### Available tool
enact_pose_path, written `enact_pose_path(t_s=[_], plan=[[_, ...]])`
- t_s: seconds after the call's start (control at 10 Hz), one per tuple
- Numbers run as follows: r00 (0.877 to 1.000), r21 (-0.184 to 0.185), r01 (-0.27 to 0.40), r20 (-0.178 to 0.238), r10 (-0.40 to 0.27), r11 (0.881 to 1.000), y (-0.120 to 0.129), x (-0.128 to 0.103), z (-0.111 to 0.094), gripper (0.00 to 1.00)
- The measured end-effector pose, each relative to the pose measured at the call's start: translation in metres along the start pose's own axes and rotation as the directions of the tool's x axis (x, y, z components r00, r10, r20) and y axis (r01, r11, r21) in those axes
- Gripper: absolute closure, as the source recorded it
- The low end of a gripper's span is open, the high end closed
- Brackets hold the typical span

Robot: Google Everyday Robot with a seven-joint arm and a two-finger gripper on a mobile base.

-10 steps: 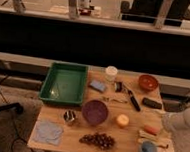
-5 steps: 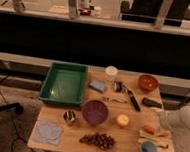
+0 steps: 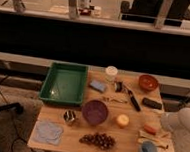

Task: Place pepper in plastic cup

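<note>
The pepper [image 3: 149, 129], small and red-orange, lies on the wooden table [image 3: 127, 143] near its right edge. The light-blue plastic cup [image 3: 147, 150] stands upright just in front of it, at the front right corner. My gripper [image 3: 160, 133] comes in from the right on the white arm [image 3: 184, 121] and sits close beside the pepper, on its right. I cannot tell whether it touches the pepper.
A green tray [image 3: 64, 84] is at the back left. A purple bowl [image 3: 95, 112], a metal cup [image 3: 70, 117] and a round yellow-orange object [image 3: 122, 120] are mid-table. Grapes [image 3: 99, 139], a blue cloth [image 3: 48, 131], a white cup [image 3: 111, 72] and an orange bowl [image 3: 148, 82] are also there.
The white arm has moved a little left and down, bringing the gripper closer to the pepper. The objects on the table have not moved.
</note>
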Motion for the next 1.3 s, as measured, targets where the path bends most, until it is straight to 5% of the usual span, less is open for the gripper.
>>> enact_pose_path(t_s=[0.4, 1.1, 1.3], plan=[[1.0, -0.008, -0.004, -0.009, 0.004, 1.0, 0.005, 0.0, 0.005, 0.22], [1.0, -0.014, 0.015, -0.005, -0.016, 1.0, 0.009, -0.003, 0.011, 0.91], [1.0, -0.016, 0.021, -0.007, -0.021, 1.0, 0.009, -0.004, 0.011, 0.96]])
